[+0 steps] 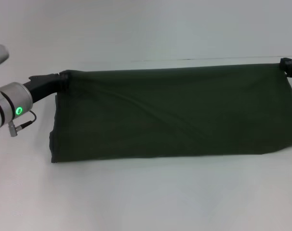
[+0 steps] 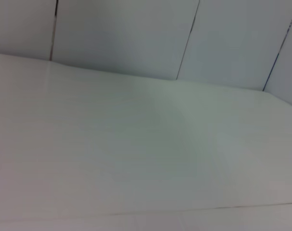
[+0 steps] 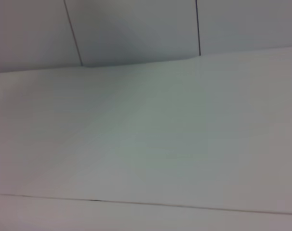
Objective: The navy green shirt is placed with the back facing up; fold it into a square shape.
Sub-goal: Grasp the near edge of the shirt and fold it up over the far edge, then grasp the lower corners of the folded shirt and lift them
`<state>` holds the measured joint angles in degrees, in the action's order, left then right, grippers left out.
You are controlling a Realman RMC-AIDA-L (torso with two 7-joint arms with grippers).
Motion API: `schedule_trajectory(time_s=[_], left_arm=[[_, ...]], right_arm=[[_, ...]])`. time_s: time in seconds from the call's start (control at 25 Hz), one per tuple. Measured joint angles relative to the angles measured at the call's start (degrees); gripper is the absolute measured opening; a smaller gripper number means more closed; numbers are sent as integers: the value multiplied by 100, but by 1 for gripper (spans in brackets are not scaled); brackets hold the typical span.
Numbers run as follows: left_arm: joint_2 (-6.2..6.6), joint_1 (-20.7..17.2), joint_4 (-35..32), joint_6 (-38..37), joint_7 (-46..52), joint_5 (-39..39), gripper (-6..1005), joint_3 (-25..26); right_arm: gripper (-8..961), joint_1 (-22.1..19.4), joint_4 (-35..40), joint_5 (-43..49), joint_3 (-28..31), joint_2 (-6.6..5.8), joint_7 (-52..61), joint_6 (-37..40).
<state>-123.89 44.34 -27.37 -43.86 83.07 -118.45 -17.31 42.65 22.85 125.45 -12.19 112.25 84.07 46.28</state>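
The navy green shirt (image 1: pixel 175 113) hangs as a wide dark olive sheet, its top edge stretched taut between my two grippers and its lower edge lying on the white table (image 1: pixel 146 197). My left gripper (image 1: pixel 64 77) pinches the top left corner. My right gripper (image 1: pixel 286 65) holds the top right corner at the frame's edge. Both wrist views show only the table surface (image 2: pixel 136 154) and wall panels (image 3: pixel 136 29); no fingers or fabric appear there.
White table surface lies in front of the shirt. A pale wall stands behind the table's far edge (image 1: pixel 194 59). My left arm's silver wrist with a green light (image 1: pixel 13 109) sits at the left side.
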Motion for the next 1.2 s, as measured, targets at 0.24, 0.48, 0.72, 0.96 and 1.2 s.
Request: schedule_trajectory(time_s=[0.24,0.48,0.72,0.96,1.2], left_arm=[[-3,43,143,148,-157,128,2,-16],[-4,36,152,173,-160,163,16,-18],[-4,55,162,178,-160,174,41,-37],[-4,60,169,305,-124,412,66,-34],[-4,-117,145,273,-111,856,302,-28]], right_arm=[[82,-9,-5,-316,-26,111,-325,-127],[86,-29,-11,-328,-29,114,-326,-151],[90,14,-80,-329,-131,153,-328,-491],[95,108,-26,-329,-330,259,-326,-774],[248,130,-5,-328,-334,255,-268,-794]])
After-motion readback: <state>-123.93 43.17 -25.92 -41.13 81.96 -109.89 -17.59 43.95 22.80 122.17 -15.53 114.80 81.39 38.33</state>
